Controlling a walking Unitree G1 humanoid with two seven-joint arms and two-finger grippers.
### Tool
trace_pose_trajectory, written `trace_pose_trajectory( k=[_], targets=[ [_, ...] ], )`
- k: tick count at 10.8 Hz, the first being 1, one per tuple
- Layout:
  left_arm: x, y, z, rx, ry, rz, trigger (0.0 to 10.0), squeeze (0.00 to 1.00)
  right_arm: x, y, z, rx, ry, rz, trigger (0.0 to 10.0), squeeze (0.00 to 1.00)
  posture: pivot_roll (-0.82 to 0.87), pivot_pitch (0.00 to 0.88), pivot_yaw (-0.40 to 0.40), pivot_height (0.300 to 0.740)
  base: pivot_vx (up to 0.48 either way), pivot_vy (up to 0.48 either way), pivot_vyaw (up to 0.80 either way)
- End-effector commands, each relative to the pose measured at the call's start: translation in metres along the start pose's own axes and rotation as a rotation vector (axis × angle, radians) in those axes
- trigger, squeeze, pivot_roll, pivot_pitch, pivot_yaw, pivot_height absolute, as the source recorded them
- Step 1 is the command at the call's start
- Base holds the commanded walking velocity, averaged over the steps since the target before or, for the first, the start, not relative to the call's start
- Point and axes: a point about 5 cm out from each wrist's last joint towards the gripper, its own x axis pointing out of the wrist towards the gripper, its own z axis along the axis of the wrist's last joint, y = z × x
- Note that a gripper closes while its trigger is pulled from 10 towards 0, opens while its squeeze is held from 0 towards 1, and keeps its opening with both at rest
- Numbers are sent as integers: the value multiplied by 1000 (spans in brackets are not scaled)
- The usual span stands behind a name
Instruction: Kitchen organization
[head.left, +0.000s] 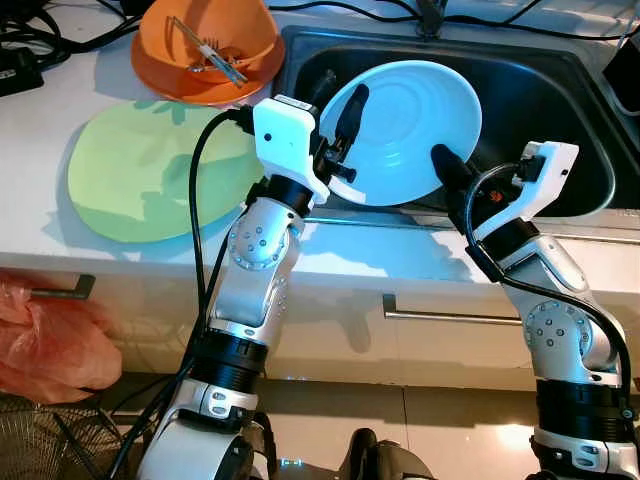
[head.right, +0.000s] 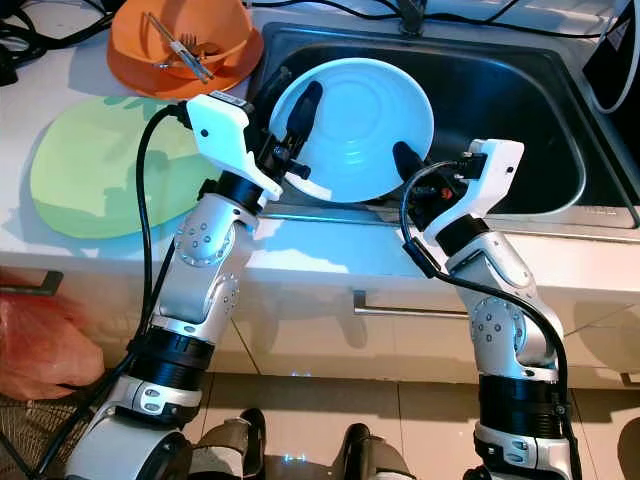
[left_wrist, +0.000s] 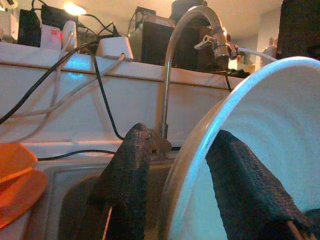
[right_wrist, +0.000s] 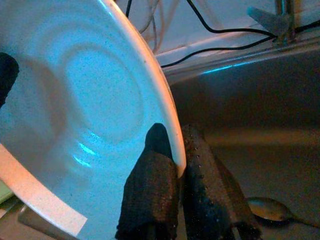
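You have the blue plate (head.left: 410, 130) held tilted over the sink (head.left: 560, 110), gripped from both sides. Your left hand (head.left: 340, 125) straddles the plate's left rim, one finger (left_wrist: 127, 185) behind, one against the face. Your right hand (head.left: 450, 170) is pinched tight on the lower right rim. On the tabletop (head.left: 60, 110) left of the sink lie a green plate (head.left: 140, 180) and an orange bowl (head.left: 205, 50) holding utensils (head.left: 215, 55). A spoon (right_wrist: 272, 210) rests in the sink.
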Motion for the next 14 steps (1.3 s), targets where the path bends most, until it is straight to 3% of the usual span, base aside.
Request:
trace_pose_trajectory(
  k=[1, 4, 7, 9, 10, 11, 14],
  targets=[
    [3, -8, 4, 15, -10, -39, 10000, 0, 3, -1, 6, -12, -32, -21, 0, 0, 171, 213, -55, 740, 0, 0, 0],
    [2, -11, 3, 46, -1, -65, 10000, 0, 9, -17, 16, -84, -106, -250, 0, 0, 176, 214, -57, 740, 0, 0, 0],
    [1, -12, 2, 54, 6, -73, 10000, 0, 10, -24, 18, -97, -145, -342, 0, 0, 175, 215, -56, 740, 0, 0, 0],
    [-1, -11, -3, 66, 33, -66, 10000, 0, 10, -29, 17, -196, -131, -393, 0, 0, 175, 215, -59, 740, 0, 0, 0],
    [-3, -10, -7, 75, 54, -66, 10000, 0, 9, -33, 15, -219, -117, -430, 7373, 0, 175, 215, -59, 740, 0, 0, 0],
    [-5, -9, -10, 86, 76, -60, 10000, 0, 8, -38, 12, -260, -102, -459, 10000, 0, 177, 215, -59, 740, 0, 0, 0],
    [-12, -8, -19, 93, 141, -47, 10000, 0, 9, -44, 9, -374, -79, -485, 10000, 0, 178, 212, -62, 740, 0, 0, 0]
  ],
)
